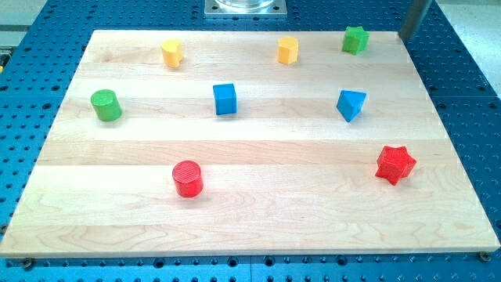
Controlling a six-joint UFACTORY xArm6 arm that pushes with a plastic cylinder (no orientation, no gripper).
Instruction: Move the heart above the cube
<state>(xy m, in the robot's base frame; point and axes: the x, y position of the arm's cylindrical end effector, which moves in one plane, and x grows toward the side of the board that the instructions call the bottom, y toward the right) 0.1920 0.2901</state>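
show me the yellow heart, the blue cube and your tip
yellow heart (171,52), camera view, on its top face
blue cube (225,99), camera view, middle of its front face
my tip (406,36), camera view, rod's very end, right of the green star (355,39)

Single view, high and angled down, whole wooden board (250,227) in frame

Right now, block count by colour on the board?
Yellow: 2, the yellow heart and the yellow block.
Green: 2, the green cylinder and the green star.
Blue: 2, the blue cube and the blue wedge.
Red: 2, the red cylinder and the red star.
Total: 8.
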